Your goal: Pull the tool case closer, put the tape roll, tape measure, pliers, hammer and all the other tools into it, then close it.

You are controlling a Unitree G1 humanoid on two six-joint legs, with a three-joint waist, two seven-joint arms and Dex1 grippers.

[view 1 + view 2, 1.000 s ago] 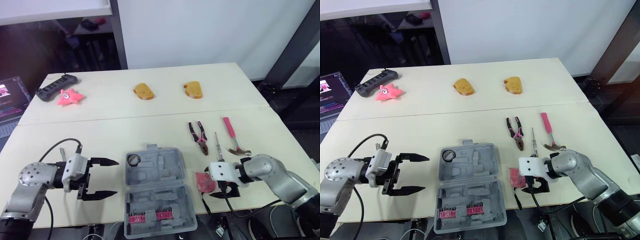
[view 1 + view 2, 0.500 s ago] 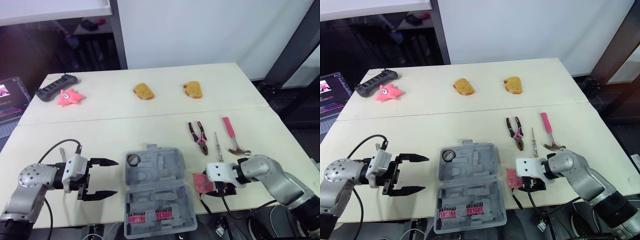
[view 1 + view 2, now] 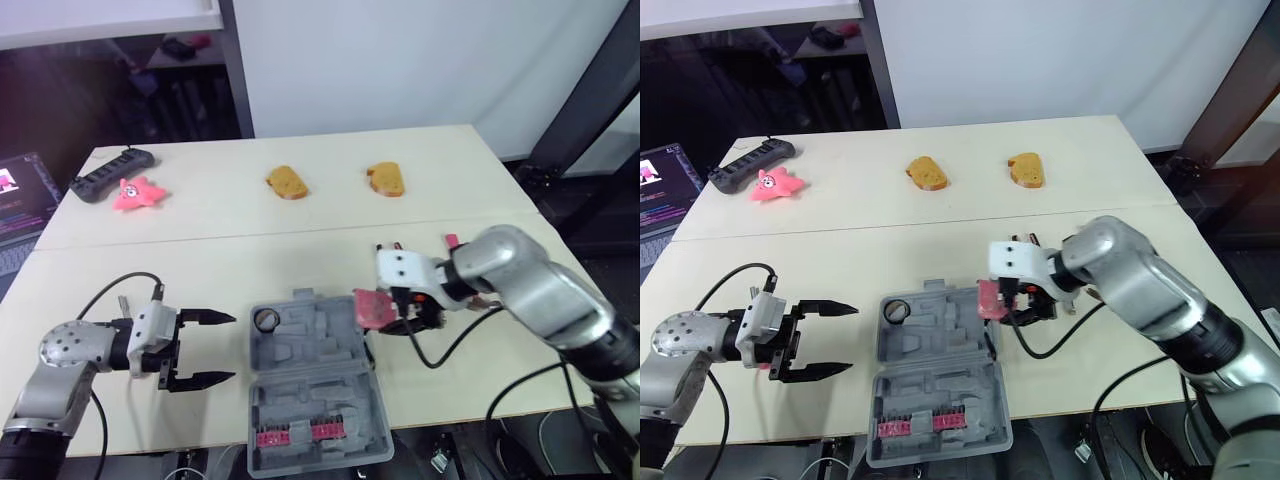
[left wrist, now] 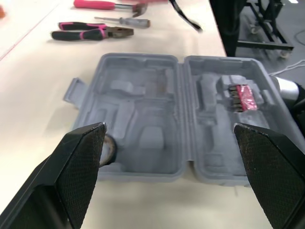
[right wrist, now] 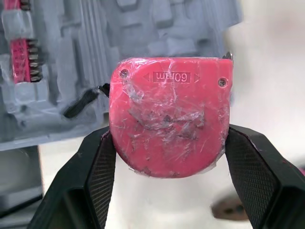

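At the near edge of the table lies the case, open flat, its near half holding two pink bit strips. Left of the case and clear of it hangs the left gripper, its fingers spread wide and holding nothing, pointed at the case's left side. The tape roll sits in the far left corner of the case's far half.

The right gripper is at the right rim of that far half, pinching the red tape measure flat between its two fingers, one on each side of the body. The tape measure hangs over the rim, partly above the grey tray and partly above bare table; whether it touches the case cannot be told.

Right of the case and apart from it, side by side on the table, lie the pliers nearest the case, then the screwdriver, then the hammer with its pink handle. In the head views the right arm covers most of them.

On the far half of the table are two bread pieces well apart from each other, and towards the far left corner a pink star toy just beside a black game controller. A laptop stands off the table's left edge.
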